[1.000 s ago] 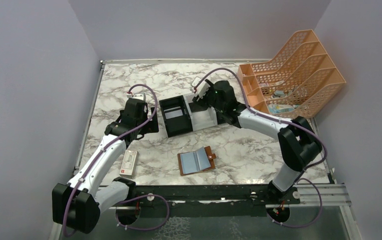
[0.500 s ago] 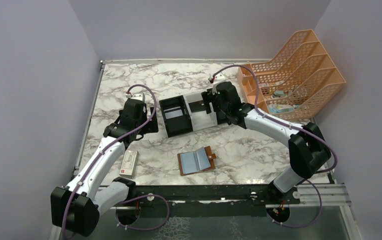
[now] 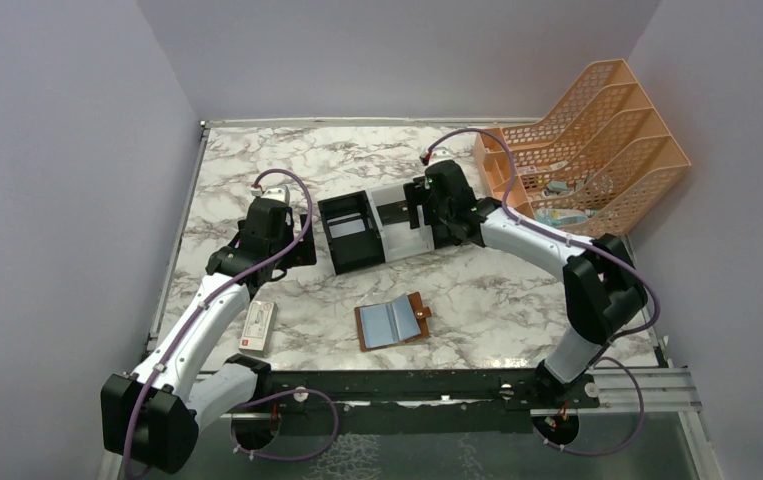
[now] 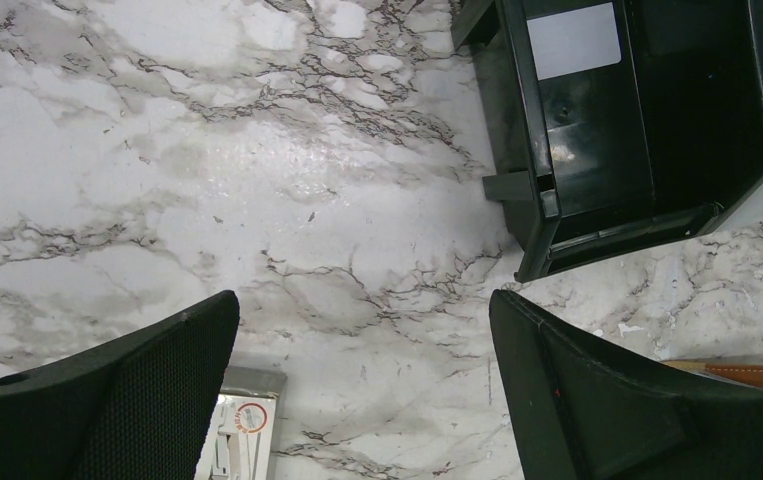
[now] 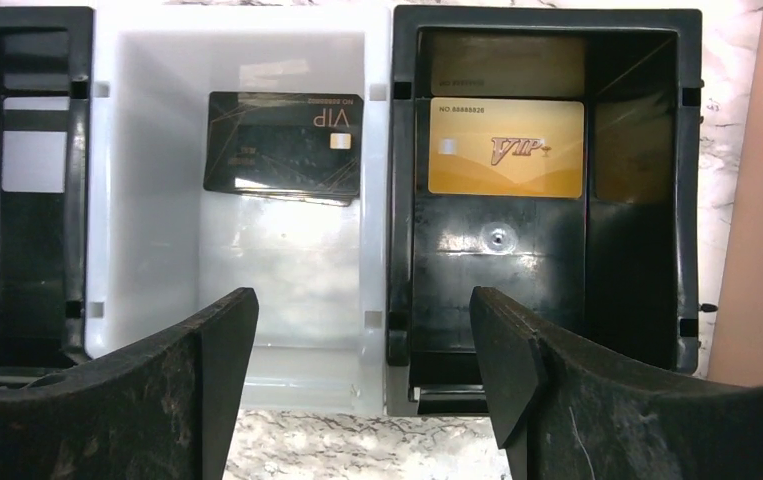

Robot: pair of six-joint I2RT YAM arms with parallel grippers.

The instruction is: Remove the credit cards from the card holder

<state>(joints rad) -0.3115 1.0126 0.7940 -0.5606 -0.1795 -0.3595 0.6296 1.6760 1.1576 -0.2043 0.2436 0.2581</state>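
Since a second ago the right gripper (image 5: 362,330) has drawn back from over the middle of the tray (image 3: 325,232) toward that tray's right end, and its fingers have spread wider; the left arm has barely shifted, and the card holder (image 3: 394,321) has stayed put

Farthest left of the tray, and nearer the arm bases than it, a long white box (image 3: 258,325) with a red mark lies flat on the marble table (image 3: 257,160)

Just left of the tray the left gripper (image 4: 362,330) hangs over bare marble, its claw released, fingers wide apart with nothing between them

The tray has three compartments in a row: black on the left, white in the middle, black on the right. One pale credit card (image 3: 349,227) lies flat on the floor of the left compartment. The middle compartment holds a black card (image 5: 282,143) marked VIP, and the right one holds a gold card (image 5: 506,147)

On the near side of the tray, well apart from it, the card holder lies open with its pale blue pockets facing up and its snap tab to the right; whether a card sits in those pockets cannot be told

At the tray's right end the right gripper's claw is released too, fingers apart and grasping nothing

Right of the tray and a little beyond it stands an orange mesh file rack (image 3: 587,140)
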